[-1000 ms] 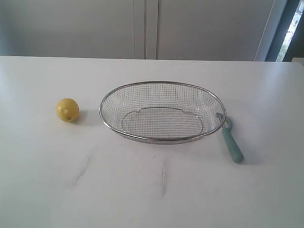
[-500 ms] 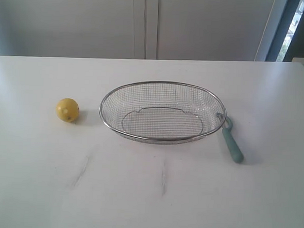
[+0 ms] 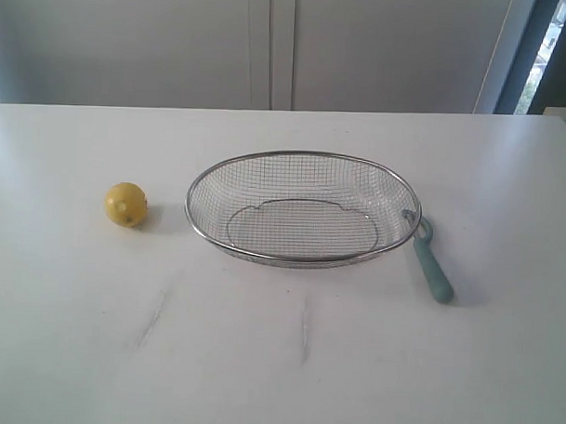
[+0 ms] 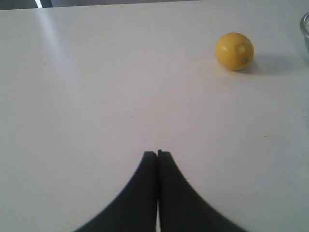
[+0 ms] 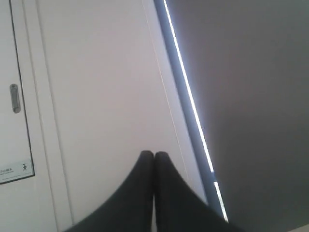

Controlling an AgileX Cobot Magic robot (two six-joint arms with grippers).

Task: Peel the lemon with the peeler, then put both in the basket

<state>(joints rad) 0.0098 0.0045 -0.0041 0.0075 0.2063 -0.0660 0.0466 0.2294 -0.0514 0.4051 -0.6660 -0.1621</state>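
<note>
The left gripper [image 4: 157, 153] hangs over bare white tabletop [image 3: 278, 361] with its two dark fingers pressed tip to tip, clenched on nothing. The lemon [image 4: 234, 51] sits on the tabletop well ahead of those fingertips and off to the side nearer the basket [image 3: 304, 155], clear of the gripper and touching nothing else. A sliver of the basket's shiny rim shows just past the lemon, farther from the gripper again. Seen across the room, the wire basket stands in the middle of the tabletop with the lemon near one end of it, a gap between them. The peeler [image 3: 432, 264] lies flat at the other end, its metal head up against the rim, or just under it, and its teal handle angled away from the basket. The right gripper [image 5: 154, 154] is likewise clamped, finger against finger, and grips nothing. It is raised and points at a pale panelled wall [image 5: 96, 96] with a small metal handle [image 5: 15, 98] and a bright strip of light [image 5: 190, 101] beside a grey surface. I cannot tell how far the peeler lies from it.
</note>
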